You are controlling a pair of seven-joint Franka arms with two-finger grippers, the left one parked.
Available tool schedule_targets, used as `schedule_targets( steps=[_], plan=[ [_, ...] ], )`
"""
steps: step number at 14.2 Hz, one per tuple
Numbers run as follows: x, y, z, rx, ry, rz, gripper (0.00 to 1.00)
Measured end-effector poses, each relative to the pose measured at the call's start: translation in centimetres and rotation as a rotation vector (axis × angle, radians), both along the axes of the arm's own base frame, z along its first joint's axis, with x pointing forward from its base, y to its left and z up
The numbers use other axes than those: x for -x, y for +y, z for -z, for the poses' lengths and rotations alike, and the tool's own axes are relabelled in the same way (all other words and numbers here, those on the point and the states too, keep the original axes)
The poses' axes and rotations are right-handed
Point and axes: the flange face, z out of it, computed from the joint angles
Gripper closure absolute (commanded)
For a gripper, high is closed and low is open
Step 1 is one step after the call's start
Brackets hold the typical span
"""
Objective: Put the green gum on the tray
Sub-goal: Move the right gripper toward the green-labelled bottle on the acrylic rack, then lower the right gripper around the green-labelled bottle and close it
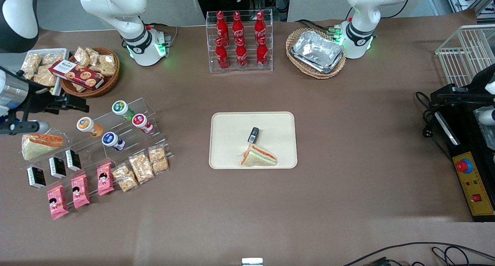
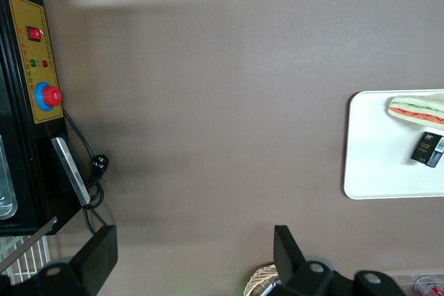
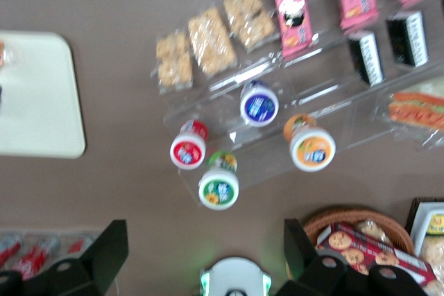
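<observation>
- Nothing of the task is done yet, as I judge it: the gum [image 1: 120,108] stands on the top step of the clear stand [image 1: 154,113], not on the tray [image 1: 228,142].
- In the front view the gum lies at about nine o'clock from the tray, well apart from it, toward the working arm's end of the bench [image 1: 348,161].
- The red bottle [image 1: 140,121] is just beside the gum at about four o'clock. The orange bottle [image 1: 86,125] sits on the same step as the gum and the blue bottle [image 1: 110,139] on a lower one.
- The jaws are spread wide and hold nothing. They hang above the bench at about nine o'clock from the gum, near it but not touching.
- From the wrist camera the gum [image 3: 219,186] shows lid-up below the jaws, which are not yet around it.
- The tray already carries a sandwich [image 1: 259,157] and a small dark pack [image 1: 253,134]. Bare tray shows around its nine o'clock edge.
- Left to do: descend, grip the gum, lift it off the stand, carry it over and set it down.
</observation>
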Motion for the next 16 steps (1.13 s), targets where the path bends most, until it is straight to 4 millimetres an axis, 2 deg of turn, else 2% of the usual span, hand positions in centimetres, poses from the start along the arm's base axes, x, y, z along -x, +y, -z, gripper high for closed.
schedule_targets(
  steps=[4, 9, 11, 16],
  plan=[
    [2.2, 2.6, 0.2, 0.006, 0.029, -0.047, 0.00],
    [6.4, 3.2, 2.8, 0.017, -0.018, -0.053, 0.00],
    [7.2, 2.9, 4.7, 0.019, -0.031, -0.045, 0.00],
    [8.5, 2.0, 12.0, 0.019, -0.039, -0.035, 0.00]
  ],
)
